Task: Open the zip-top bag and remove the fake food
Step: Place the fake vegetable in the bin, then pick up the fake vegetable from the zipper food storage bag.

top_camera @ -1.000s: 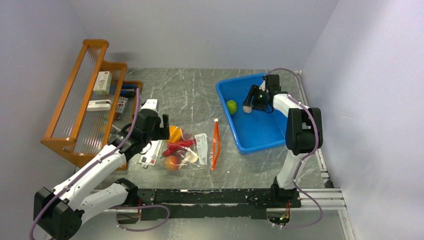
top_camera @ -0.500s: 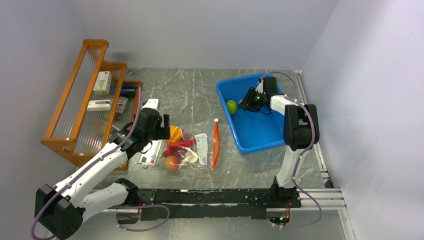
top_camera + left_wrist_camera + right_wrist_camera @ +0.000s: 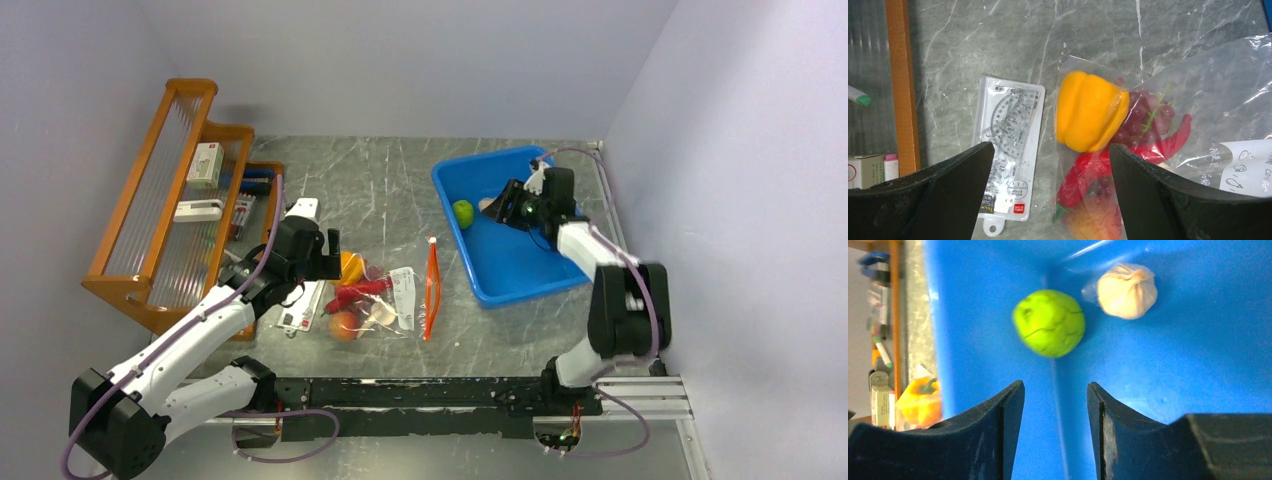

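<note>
The zip-top bag [image 3: 392,296] lies flat on the table, its orange-red zip strip [image 3: 432,290] at the right end. Inside are an orange-yellow bell pepper [image 3: 1090,111], purple grapes [image 3: 1143,112], red chillies [image 3: 1088,177] and a peach [image 3: 1093,225]; the white label [image 3: 1248,167] faces up. My left gripper [image 3: 1051,150] is open and empty above the bag's left end. A green lime [image 3: 1049,323] and a garlic bulb [image 3: 1126,291] lie loose in the blue bin [image 3: 520,265]. My right gripper [image 3: 1055,390] is open and empty, a short way back from them.
A clear ruler and protractor packet [image 3: 1010,145] lies just left of the bag. An orange wooden rack [image 3: 150,200] with small boxes and pens stands along the left wall. The blue bin sits at the back right near the right wall.
My right gripper has let go of the garlic bulb, which now lies beside the lime in the bin, and has drawn back to the right. The left arm has not moved.
</note>
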`<state>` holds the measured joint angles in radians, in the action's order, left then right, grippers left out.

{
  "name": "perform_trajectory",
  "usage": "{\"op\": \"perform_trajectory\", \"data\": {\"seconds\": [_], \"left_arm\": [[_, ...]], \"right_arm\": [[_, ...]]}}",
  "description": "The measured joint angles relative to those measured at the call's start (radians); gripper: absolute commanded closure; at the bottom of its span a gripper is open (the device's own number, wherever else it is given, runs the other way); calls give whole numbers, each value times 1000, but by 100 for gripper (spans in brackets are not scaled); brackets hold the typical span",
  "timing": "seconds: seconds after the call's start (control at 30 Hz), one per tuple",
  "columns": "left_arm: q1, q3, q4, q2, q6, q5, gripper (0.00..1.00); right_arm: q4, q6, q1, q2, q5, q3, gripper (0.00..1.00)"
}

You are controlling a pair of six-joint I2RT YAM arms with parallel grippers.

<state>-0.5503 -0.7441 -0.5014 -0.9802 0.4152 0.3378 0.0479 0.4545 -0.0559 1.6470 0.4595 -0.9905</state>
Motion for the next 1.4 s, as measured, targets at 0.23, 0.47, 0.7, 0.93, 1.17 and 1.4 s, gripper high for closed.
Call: {"op": "perform_trajectory", "data": {"seconds": [0.23,0.47,0.7,0.93,1.17,1.4], "left_arm": [[0,0,1,4,1,-2,2],[0,-1,-1,0,1,-8,2],[0,-11,-8,-35,1,-10,2],[0,-12,-8,-33,1,-13,2],[0,-13,-9,-32,1,-13,2],[0,-13,-9,-34,1,-17,2]], "right_arm": [[-354,-61,-72,-534,12,413,48],[-521,-182,-240,-790,84,590,51],[-475,-340,-386,-855,157,634,57],[-319,-483,-414,-820,207,608,63],[-150,-609,-500,-741,193,507,64],[-28,-694,-572,-679,100,460,65]]}}
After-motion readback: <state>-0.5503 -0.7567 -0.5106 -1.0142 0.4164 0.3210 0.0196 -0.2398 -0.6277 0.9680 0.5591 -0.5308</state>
